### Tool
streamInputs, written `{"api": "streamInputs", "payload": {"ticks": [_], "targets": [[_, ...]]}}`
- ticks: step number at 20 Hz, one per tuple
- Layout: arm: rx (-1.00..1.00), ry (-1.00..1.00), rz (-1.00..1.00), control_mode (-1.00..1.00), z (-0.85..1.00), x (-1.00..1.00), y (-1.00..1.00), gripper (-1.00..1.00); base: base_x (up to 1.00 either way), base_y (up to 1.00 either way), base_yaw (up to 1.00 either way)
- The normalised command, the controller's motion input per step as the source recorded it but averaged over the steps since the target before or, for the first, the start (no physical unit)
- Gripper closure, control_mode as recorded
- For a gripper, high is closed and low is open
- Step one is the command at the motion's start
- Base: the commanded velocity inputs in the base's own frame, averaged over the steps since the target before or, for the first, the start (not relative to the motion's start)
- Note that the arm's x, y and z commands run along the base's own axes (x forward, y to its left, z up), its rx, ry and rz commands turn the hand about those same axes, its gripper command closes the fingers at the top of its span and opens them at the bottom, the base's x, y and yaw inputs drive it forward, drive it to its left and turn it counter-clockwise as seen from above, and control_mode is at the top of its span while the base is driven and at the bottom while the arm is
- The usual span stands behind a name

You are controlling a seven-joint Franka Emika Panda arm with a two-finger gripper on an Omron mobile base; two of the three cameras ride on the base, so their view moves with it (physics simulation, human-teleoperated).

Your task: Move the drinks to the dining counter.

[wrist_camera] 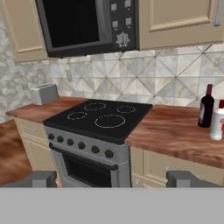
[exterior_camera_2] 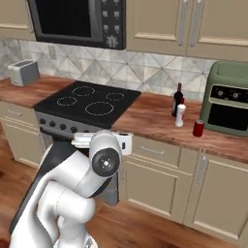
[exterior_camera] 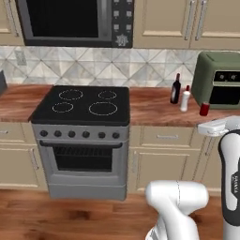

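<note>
- Approach is judged the step in hand; nothing is gripped, and the claw (wrist_camera: pixel 112 179) is held wide apart, aimed at the stove (wrist_camera: pixel 98 120)
- Wine bottle (wrist_camera: pixel 206 107), white bottle (wrist_camera: pixel 217 122) and red can (exterior_camera: pixel 204 109) are seen grouped on the worktop (wrist_camera: pixel 175 131), at three o'clock of the stove
- A swing toward three o'clock is called for next
</note>
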Motion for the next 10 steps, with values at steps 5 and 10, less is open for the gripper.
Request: {"api": "streamInputs", "payload": {"ticks": [5, 10], "targets": [[0.00, 0.00, 0.00, 1.00, 0.00, 0.00, 0.00, -1.00, 0.59, -0.41, -0.28], [0.00, 0.00, 0.00, 1.00, 0.00, 0.00, 0.00, -1.00, 0.55, -0.40, -0.26]]}}
